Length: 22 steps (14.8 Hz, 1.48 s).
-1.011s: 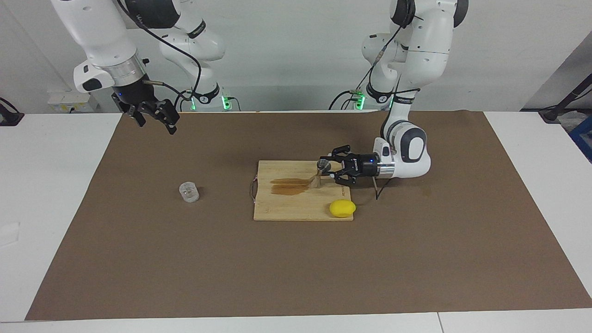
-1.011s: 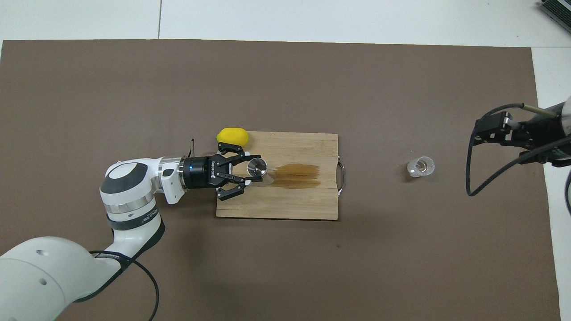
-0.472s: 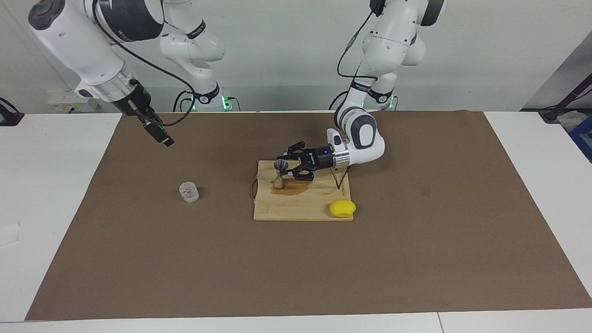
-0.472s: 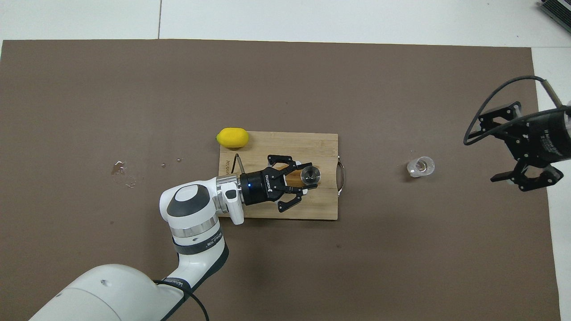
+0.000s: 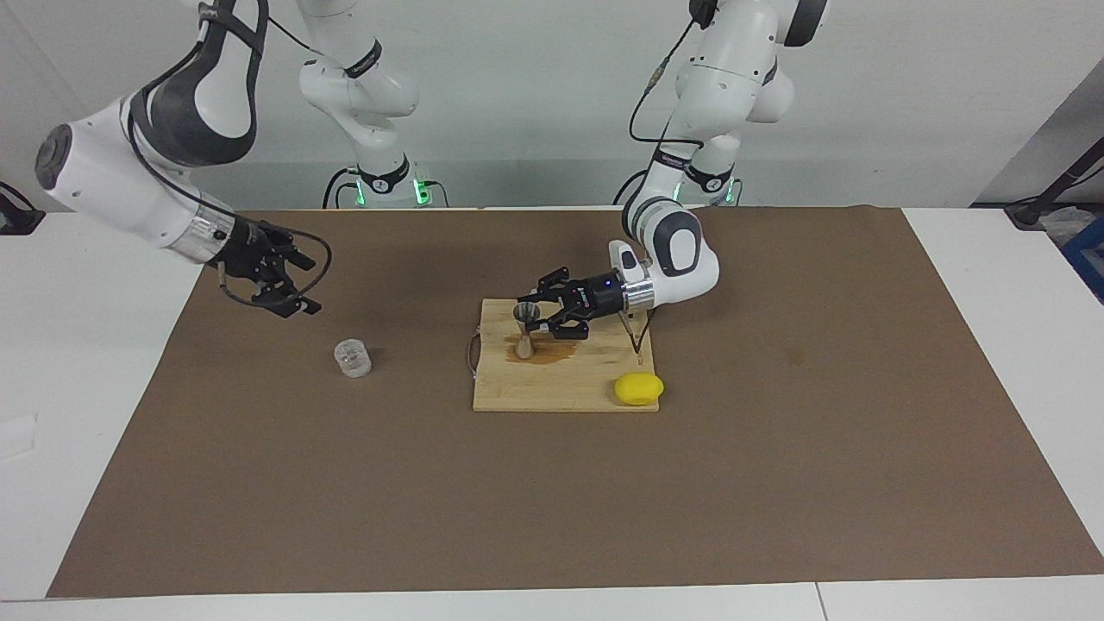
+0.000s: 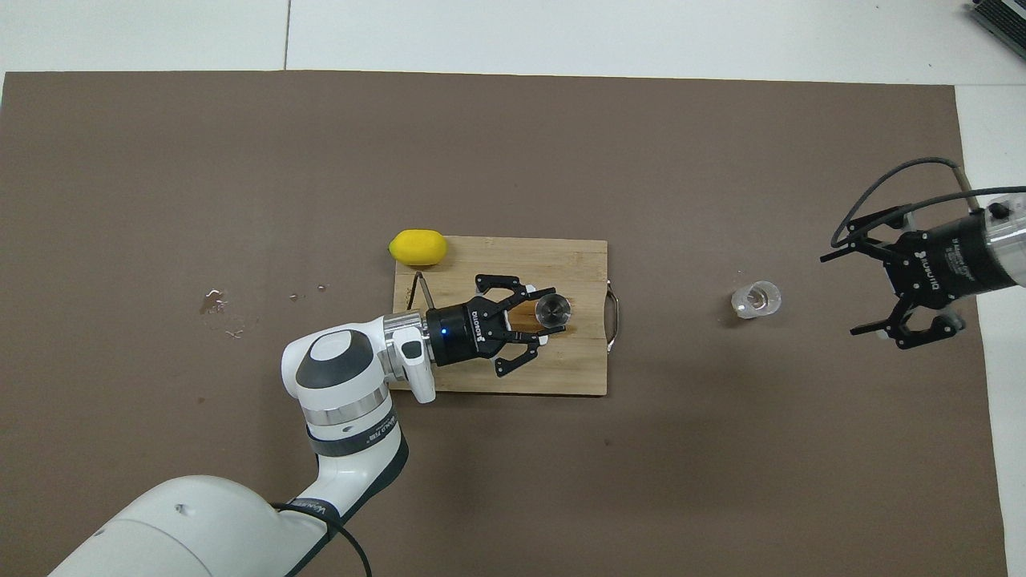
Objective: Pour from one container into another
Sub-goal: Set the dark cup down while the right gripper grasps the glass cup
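Right now the left gripper (image 5: 536, 318) is clamped on the steel jigger (image 5: 523, 329), upright on the cutting board (image 5: 561, 392) w/ a brown spill under it. Right gripper (image 5: 289, 289), fingers apart, hovers near the glass cup (image 5: 352, 357), not touching; cup sits on the brown mat toward the right arm's end.

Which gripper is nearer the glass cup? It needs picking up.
Right. The right gripper hangs just beside the glass cup; the left gripper holds the jigger over the cutting board.
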{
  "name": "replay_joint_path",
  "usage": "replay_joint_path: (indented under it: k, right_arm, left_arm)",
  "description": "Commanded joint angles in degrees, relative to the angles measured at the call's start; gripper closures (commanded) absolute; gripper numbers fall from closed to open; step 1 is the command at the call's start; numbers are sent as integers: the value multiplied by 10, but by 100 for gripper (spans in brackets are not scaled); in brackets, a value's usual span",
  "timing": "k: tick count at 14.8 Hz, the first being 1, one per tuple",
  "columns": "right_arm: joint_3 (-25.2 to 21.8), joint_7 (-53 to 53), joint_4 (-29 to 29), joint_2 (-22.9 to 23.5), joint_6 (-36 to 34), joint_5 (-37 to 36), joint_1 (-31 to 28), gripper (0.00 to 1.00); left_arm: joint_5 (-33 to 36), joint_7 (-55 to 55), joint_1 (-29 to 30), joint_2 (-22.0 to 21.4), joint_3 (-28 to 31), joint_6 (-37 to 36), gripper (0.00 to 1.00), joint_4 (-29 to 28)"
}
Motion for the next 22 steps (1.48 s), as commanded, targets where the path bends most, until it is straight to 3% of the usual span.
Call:
replay_joint_path:
  k: [1,3,4,5,6,11,14,22]
  right_arm:
    - [6,-5,-12,37,39,17,-6,5]
    - [6,-16,-33,50,76,17,-5,5]
    - [6,-21,-35,59,89,16,-5,5]
    - [5,-28,-34,67,91,15,-9,5]
    - [6,-39,-32,77,91,14,-14,5]
    - [7,-91,-9,144,92,14,-36,5]
    - [9,-96,-7,170,89,26,-37,5]
    - [9,-117,-39,165,94,79,-23,5]
  left_arm:
    - [-11,16,-6,-21,4,18,69,-15]
    - [-11,16,-6,-21,4,24,67,-16]
    - [-11,15,-6,-20,4,31,51,-16]
    - [-11,13,-6,-20,4,32,12,-17]
    - [-11,13,-6,-20,4,32,0,-18]
    - [-10,10,6,-25,4,19,0,-25]
    - [2,8,29,-52,6,-6,0,-61]
    - [242,0,184,-119,9,-75,0,-117]
